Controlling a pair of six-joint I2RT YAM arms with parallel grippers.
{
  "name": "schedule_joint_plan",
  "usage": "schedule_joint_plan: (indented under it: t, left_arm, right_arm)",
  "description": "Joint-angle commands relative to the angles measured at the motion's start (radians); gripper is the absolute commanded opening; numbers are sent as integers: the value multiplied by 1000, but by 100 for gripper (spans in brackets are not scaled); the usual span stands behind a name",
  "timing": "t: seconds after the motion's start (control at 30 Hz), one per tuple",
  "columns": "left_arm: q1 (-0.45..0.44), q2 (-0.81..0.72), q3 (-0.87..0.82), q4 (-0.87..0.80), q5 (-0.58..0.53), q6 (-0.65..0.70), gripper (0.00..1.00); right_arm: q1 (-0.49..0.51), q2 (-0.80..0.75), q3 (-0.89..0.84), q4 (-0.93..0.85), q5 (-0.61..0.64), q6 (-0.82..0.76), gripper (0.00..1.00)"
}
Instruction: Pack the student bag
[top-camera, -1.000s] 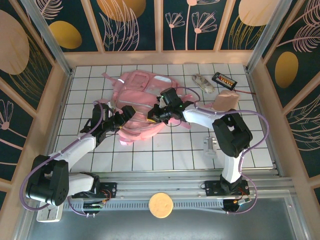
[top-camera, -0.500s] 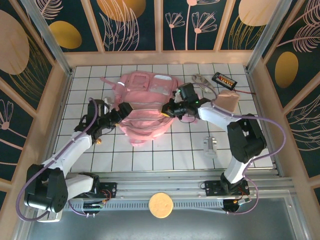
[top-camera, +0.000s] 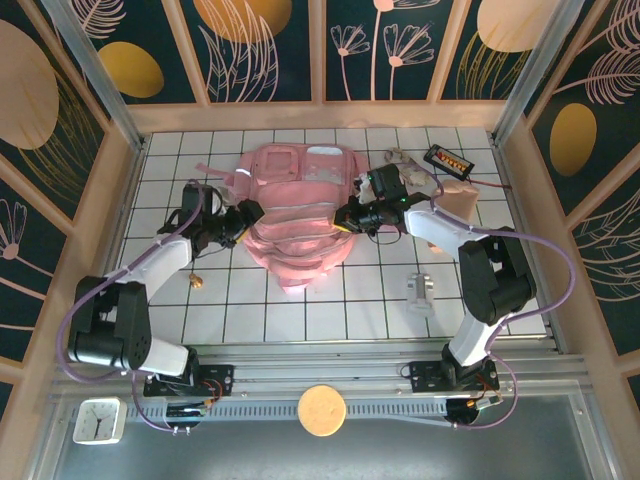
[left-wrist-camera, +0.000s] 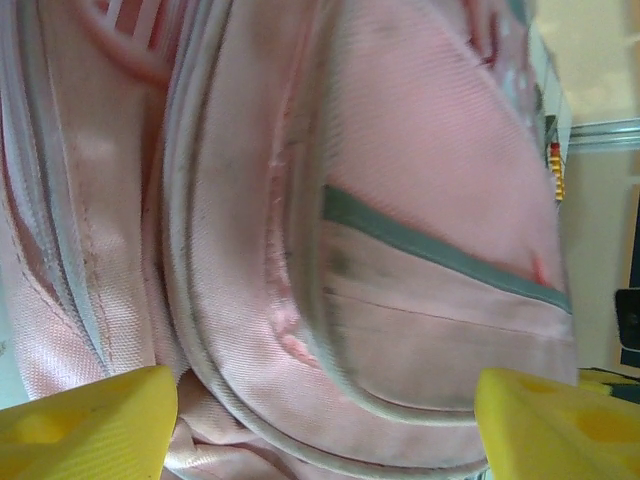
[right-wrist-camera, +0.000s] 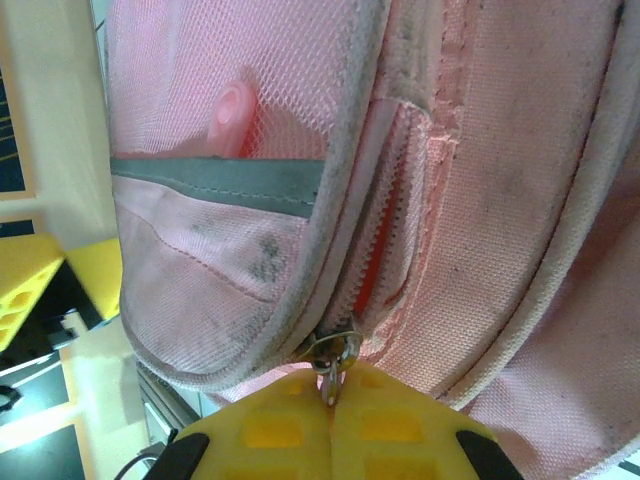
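The student bag (top-camera: 296, 215), a large pink backpack with pale strips, lies flat in the middle of the tiled table. My left gripper (top-camera: 250, 214) is at its left edge. In the left wrist view this gripper (left-wrist-camera: 325, 388) is open, and the bag's bulging piped side (left-wrist-camera: 400, 300) sits between its yellow fingers (left-wrist-camera: 90, 420). My right gripper (top-camera: 344, 218) is at the bag's right edge. In the right wrist view it (right-wrist-camera: 332, 398) is shut on the metal zipper pull (right-wrist-camera: 333, 360), above which the zip (right-wrist-camera: 372, 260) gapes and shows a red lining.
At the back right lie a black calculator (top-camera: 446, 158), a beige pouch (top-camera: 455, 200) and a small grey-white item (top-camera: 405, 165). A white object (top-camera: 420, 290) stands right of the bag, and a small brown piece (top-camera: 197, 281) lies to its left. A clock (top-camera: 98, 420) sits off the table's near left.
The bag has shifted to the right and spread flatter. My right gripper moved right and back, still holding the zipper pull. My left gripper moved up to the bag's left edge, jaws slightly narrower.
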Motion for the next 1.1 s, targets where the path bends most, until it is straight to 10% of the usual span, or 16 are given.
schedule_joint_plan:
  t: [0.0,0.4,0.67,0.87,1.07]
  left_arm:
    - [2,35,9,118,58,-40,78]
    - [2,166,57,214,94,-85,68]
    - [-4,222,66,282,130,-115,44]
    - [-21,244,74,313,157,-134,7]
    - [-29,232,36,369,171,-180,2]
  right_arm:
    - [-2,4,4,-44,-35,-50,0]
    - [-8,21,-38,-17,-31,-43,0]
    - [-12,25,-53,-10,-23,-45,0]
    - [-18,16,-79,37,-23,-20,26]
    - [-14,12,-97,61,1,6,29]
